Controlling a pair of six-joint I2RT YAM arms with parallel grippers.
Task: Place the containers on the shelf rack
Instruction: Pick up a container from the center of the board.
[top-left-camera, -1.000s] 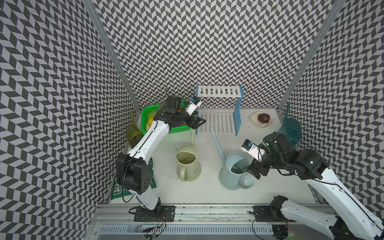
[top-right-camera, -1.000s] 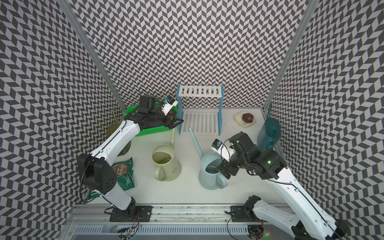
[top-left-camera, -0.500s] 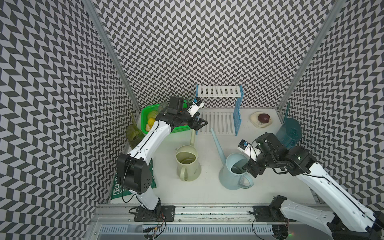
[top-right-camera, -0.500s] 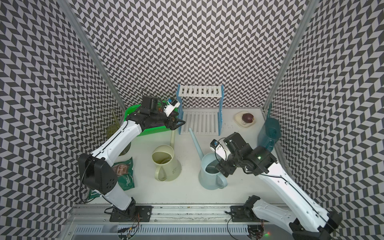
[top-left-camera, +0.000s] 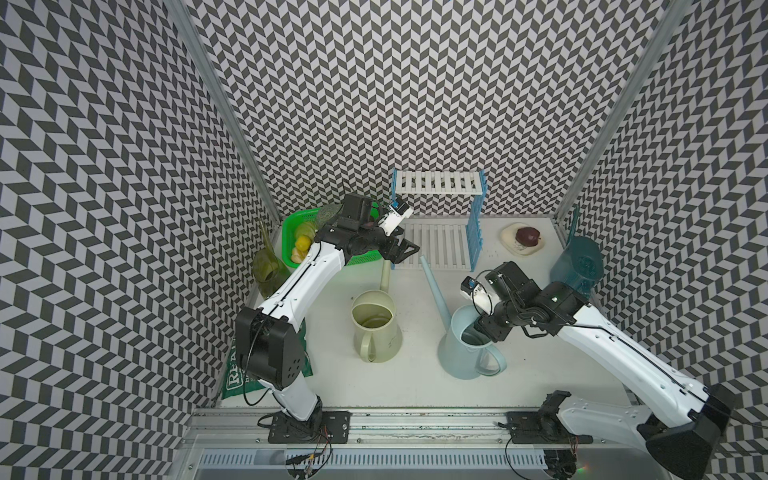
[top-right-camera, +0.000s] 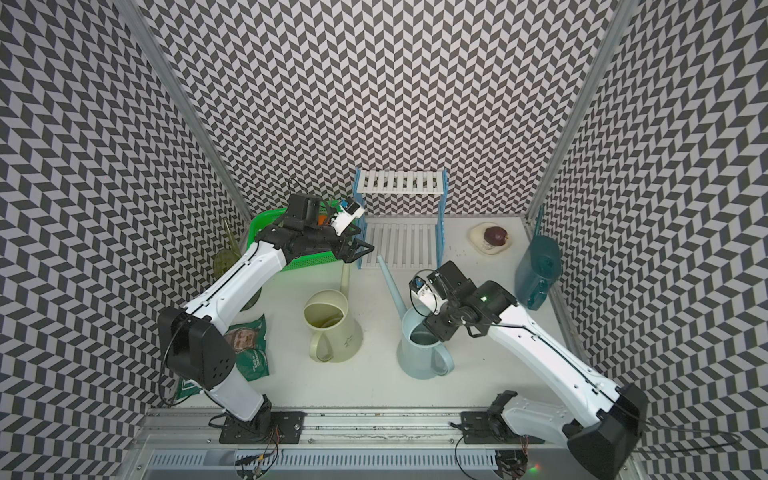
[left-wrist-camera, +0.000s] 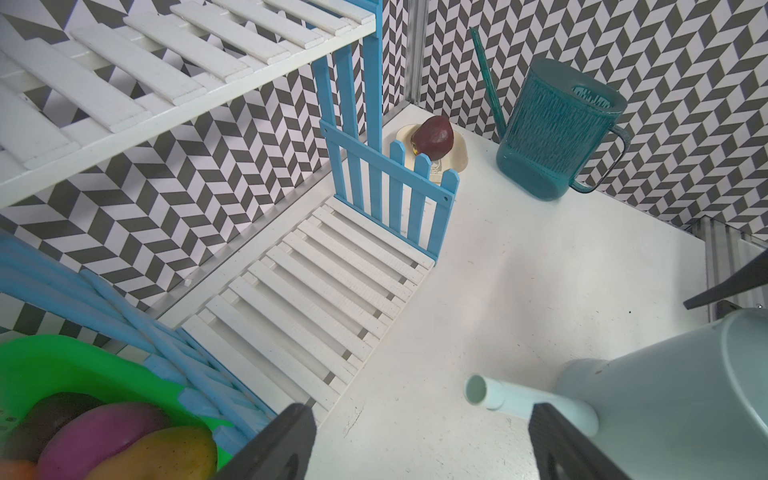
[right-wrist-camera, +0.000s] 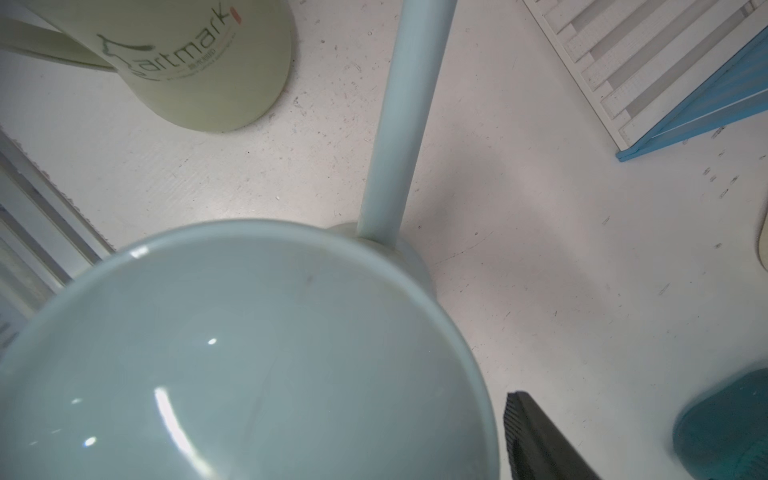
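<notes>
As fruit (top-left-camera: 302, 243) fills basket (top-left-camera: 286, 239), cans (top-left-camera: 384, 340) stand upright.

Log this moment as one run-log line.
right tool: at pale blue can rim, grip unconfirmed | left tool: open, by shelf rack corner | shelved: none

Green plastic mesh basket (top-left-camera: 365, 258) at ten o'clock; green foil snack bag (top-right-camera: 249, 349) at eight; cream saucer (top-left-camera: 508, 237) holding a dark-red fruit (top-left-camera: 527, 237) at two.

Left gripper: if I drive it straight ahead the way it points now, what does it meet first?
Probably the spout of the pale blue watering can, whose tip lies just ahead of the open left gripper, nearer one finger. Height is unclear, so it may pass above it over bare table.
</notes>
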